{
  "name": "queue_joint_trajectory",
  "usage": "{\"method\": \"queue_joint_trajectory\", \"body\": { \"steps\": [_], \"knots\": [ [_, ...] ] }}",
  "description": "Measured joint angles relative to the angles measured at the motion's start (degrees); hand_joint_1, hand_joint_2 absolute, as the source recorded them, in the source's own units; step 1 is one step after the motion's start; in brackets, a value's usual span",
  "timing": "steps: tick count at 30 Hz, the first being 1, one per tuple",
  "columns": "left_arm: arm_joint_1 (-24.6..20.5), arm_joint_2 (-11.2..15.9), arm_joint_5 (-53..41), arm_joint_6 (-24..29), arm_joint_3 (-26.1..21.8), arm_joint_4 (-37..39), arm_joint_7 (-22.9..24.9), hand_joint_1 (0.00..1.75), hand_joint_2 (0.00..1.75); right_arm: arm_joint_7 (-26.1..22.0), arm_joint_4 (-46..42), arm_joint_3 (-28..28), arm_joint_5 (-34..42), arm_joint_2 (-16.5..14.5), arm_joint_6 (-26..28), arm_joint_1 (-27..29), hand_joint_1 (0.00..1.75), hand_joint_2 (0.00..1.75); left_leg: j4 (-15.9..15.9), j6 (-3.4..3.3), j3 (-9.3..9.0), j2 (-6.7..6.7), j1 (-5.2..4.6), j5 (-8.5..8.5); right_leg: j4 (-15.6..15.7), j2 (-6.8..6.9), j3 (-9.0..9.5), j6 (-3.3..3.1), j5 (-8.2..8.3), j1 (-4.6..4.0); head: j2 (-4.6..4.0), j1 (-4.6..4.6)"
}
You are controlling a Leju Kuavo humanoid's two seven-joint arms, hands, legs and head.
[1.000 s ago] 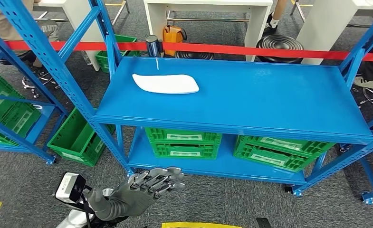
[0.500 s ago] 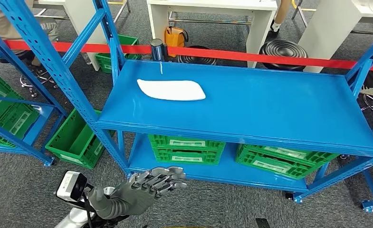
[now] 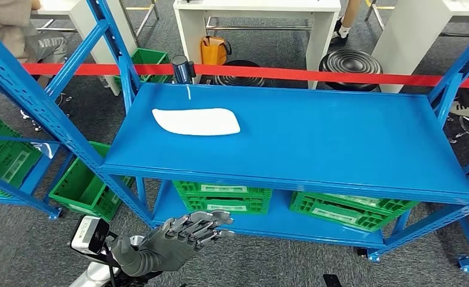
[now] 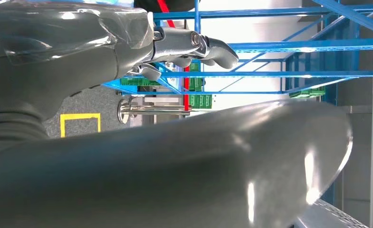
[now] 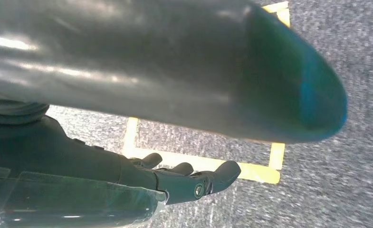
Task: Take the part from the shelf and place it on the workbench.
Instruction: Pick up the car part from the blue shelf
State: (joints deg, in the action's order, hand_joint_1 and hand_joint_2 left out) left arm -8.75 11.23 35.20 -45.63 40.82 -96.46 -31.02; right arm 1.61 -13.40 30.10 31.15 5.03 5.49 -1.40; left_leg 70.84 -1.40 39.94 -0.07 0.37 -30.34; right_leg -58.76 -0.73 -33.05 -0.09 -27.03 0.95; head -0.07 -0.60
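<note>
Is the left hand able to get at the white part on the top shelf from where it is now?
Probably yes. The left hand is held out empty, low in front of the blue shelf. The white part lies alone on the shelf's left side, nothing above it.

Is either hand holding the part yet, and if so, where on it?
No. The white part lies untouched on the blue shelf. The left hand hovers low in front, fingers extended, empty. The right hand holds nothing.
</note>
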Motion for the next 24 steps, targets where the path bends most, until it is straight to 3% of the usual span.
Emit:
{"method": "queue_joint_trajectory", "body": {
  "steps": [2, 4, 8, 9, 11, 13, 14, 15, 17, 18, 19, 21, 24],
  "knots": [
    [-0.04, 0.02, -0.12, -0.01, -0.04, -0.05, -0.05, 0.00, 0.00, -0.10, 0.00, -0.01, 0.00, -0.28, 0.00, -0.05, 0.00, 0.00, -7.71, -2.13, -2.95, 0.06, -0.78, 4.41, 0.18, -0.18, 0.88, -0.05, -0.54, -0.41, 0.00, 0.21],
    [-0.08, 0.04, -0.29, -0.02, -0.08, -0.13, -0.12, 0.00, 0.00, -0.20, -0.01, -0.02, -0.04, -0.53, -0.01, -0.12, 0.00, 0.00, -11.57, -3.48, -4.58, 0.11, -1.60, 5.36, 0.45, -0.19, 1.17, 0.23, -0.85, -0.23, 0.00, 0.42],
    [0.01, 0.05, -0.52, 0.01, -0.15, -0.42, -0.30, 0.00, 0.00, -0.24, -0.02, -0.01, -0.23, -0.69, -0.02, -0.28, 0.00, 0.00, -15.49, -3.71, -7.48, -0.03, -1.61, 5.82, 0.35, 0.12, 1.36, 0.99, -1.36, -0.19, 0.00, 0.36],
    [0.00, -0.03, -0.56, 0.02, -0.14, -0.48, -0.34, 0.00, 0.00, -0.25, -0.03, 0.00, -0.28, -0.60, -0.02, -0.35, 0.00, 0.00, -16.61, -3.66, -8.52, 0.03, -1.36, 6.12, -1.55, 0.18, 0.46, 0.97, -2.06, -0.26, 0.00, 0.42],
    [0.10, -0.13, -0.66, 0.09, -0.08, -0.47, -0.41, 0.00, 0.00, -0.25, -0.02, 0.01, -0.34, -0.35, -0.02, -0.39, 0.00, 0.00, -17.31, -3.47, -9.39, 0.11, -1.13, 5.99, -8.33, 0.25, -3.39, 1.01, -4.24, 0.09, 0.00, 0.54],
    [0.36, -0.14, -0.74, 0.15, -0.04, -0.42, -0.41, 0.00, 0.00, -0.22, -0.01, 0.00, -0.35, -0.05, -0.02, -0.26, 0.00, 0.00, -17.20, -2.89, -9.88, -0.03, -0.94, 5.37, -13.40, 0.29, -7.11, 1.85, -5.05, 0.62, 0.00, 0.56],
    [0.47, -0.14, -0.75, 0.15, -0.03, -0.40, -0.41, 0.00, 0.00, -0.21, 0.00, 0.01, -0.35, 0.05, -0.02, -0.19, 0.00, 0.00, -17.02, -2.52, -10.16, -0.13, -0.75, 4.96, -13.06, 0.33, -7.56, 2.64, -4.15, 0.93, 0.00, 0.55],
    [0.54, -0.14, -0.76, 0.15, -0.02, -0.39, -0.41, 0.00, 0.00, -0.21, 0.00, 0.01, -0.39, 0.13, -0.02, -0.16, 0.00, 0.00, -16.66, -2.02, -10.48, -0.22, -0.47, 4.40, -10.42, 0.43, -6.79, 3.64, -2.33, 1.26, 0.00, 0.56],
    [0.60, -0.11, -0.85, 0.14, -0.04, -0.39, -0.45, 0.00, 0.00, -0.18, 0.00, 0.03, -0.53, 0.04, -0.08, -0.19, 0.00, 0.00, -15.24, -0.85, -10.63, -0.29, -0.13, 2.80, -3.32, 0.81, -3.78, 5.17, 1.07, 1.79, 0.00, 0.72],
    [0.66, -0.09, -0.94, 0.14, -0.07, -0.40, -0.49, 0.00, 0.00, -0.15, 0.00, 0.03, -0.62, 0.03, -0.13, -0.25, 0.00, 0.00, -14.44, -0.33, -10.44, -0.31, -0.13, 1.95, -1.24, 0.86, -2.72, 5.02, 1.73, 1.89, 0.00, 0.77],
    [0.73, -0.06, -1.01, 0.14, -0.09, -0.44, -0.55, 0.00, 0.00, -0.09, 0.00, 0.03, -0.67, -0.03, -0.19, -0.28, 0.00, 0.00, -13.81, 0.04, -10.24, -0.30, -0.21, 1.28, -0.59, 0.84, -2.31, 4.45, 1.62, 1.84, 0.00, 0.67],
    [0.89, 0.03, -1.06, 0.16, -0.15, -0.52, -0.73, 0.00, 0.00, 0.01, 0.00, 0.02, -0.73, -0.02, -0.23, -0.27, 0.00, 0.00, -13.34, 0.32, -10.16, -0.30, -0.13, 0.61, -1.00, 0.53, -2.22, 2.86, 0.84, 1.68, 0.00, 0.28],
    [0.95, 0.18, -1.09, 0.15, -0.21, -0.60, -0.90, 0.00, 0.00, 0.07, 0.00, 0.02, -0.81, -0.16, -0.24, -0.14, 0.00, 0.00, -11.81, 0.76, -9.86, -0.15, 0.31, -0.42, -0.92, 0.34, -1.63, 1.94, 0.30, 1.75, 0.00, 0.04]
  ]
}}
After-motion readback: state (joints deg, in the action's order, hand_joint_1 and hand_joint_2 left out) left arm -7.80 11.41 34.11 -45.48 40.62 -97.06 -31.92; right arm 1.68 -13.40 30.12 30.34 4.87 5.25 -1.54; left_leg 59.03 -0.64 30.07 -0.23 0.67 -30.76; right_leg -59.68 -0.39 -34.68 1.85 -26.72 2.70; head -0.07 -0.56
